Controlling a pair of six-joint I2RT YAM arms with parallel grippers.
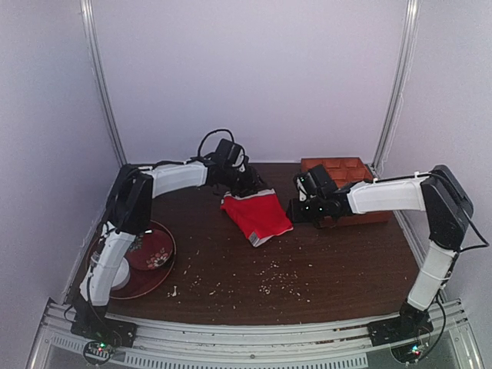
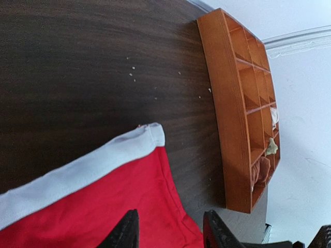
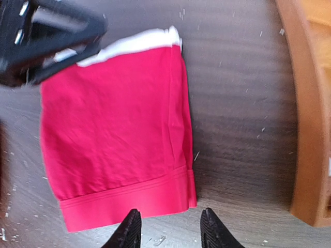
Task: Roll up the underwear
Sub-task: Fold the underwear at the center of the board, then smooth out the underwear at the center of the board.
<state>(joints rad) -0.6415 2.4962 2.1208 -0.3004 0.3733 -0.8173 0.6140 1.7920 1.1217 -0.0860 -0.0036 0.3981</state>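
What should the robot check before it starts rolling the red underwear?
1. Underwear lying flat on the table: ok.
2. Left pincer open: ok, over the red cloth near the white waistband.
3. Right pincer open: ok, at the hem.
4. Nothing gripped: ok, the cloth lies loose in both wrist views.
5. Wooden box apart from the underwear: ok.
6. Crumbs under the cloth: cannot tell.
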